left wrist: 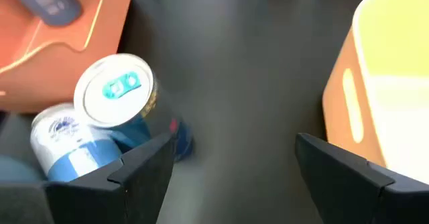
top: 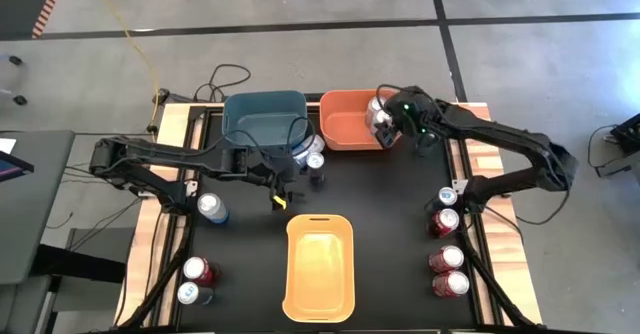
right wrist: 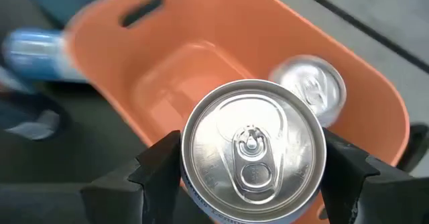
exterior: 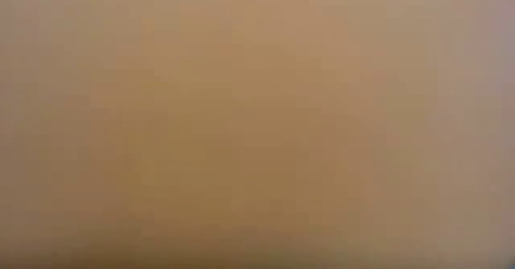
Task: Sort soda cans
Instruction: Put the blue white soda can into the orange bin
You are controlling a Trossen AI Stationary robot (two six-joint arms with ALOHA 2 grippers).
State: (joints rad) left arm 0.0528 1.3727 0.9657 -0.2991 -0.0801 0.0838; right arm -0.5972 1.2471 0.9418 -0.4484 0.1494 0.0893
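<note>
left gripper (top: 300, 179): jaws open | right gripper (top: 385, 124): jaws clamped

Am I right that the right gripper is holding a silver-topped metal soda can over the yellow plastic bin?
Not quite. The right gripper does hold a silver-topped metal soda can, but over the orange plastic bin, not the yellow one. The right wrist view shows it, with another silver can already inside that bin.

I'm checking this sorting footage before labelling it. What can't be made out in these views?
- Low view: wholly blank tan blur; something blocks the lens, no table or cans visible.
- High view: can labels too small to read; the right gripper hides most of its silver-topped metal can over the orange plastic bin.
- Left wrist view: the open left gripper and motion blur obscure the blue cans.
</note>
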